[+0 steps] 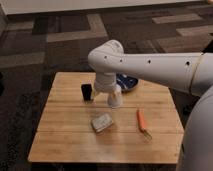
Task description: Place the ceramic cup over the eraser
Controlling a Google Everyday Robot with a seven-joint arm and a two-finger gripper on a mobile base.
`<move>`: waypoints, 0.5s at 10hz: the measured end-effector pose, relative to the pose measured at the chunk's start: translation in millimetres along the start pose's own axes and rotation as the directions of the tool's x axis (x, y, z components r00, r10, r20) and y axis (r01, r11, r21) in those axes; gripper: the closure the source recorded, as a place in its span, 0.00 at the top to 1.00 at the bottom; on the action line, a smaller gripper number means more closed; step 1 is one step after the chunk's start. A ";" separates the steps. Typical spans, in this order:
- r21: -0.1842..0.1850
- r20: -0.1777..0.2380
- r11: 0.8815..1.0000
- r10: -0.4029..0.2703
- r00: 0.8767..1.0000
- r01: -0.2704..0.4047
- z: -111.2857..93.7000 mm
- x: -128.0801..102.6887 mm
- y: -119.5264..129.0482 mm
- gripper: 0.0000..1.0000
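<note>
The ceramic cup (115,100) is small and white and stands near the middle of the wooden table (65,145). The eraser (87,91) is a small black block standing just left of the cup, apart from it. My gripper (111,92) hangs from the white arm's wrist right over the cup, at its top and left side. The wrist hides the upper part of the cup.
A dark blue bowl (129,82) sits behind and to the right of the cup, partly hidden by the arm. A pale whitish-grey block (102,122) lies in front of the cup. An orange stick (142,120) lies at front right. Dark carpet surrounds the table.
</note>
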 end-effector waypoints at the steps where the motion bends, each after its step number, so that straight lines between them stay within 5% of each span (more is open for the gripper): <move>1: 0.000 0.000 1.000 0.012 1.000 -0.012 2.3 -4.6 -4.8 0.65; 5: -0.003 -0.019 0.999 0.038 0.999 -0.038 13.9 -17.0 -17.4 0.65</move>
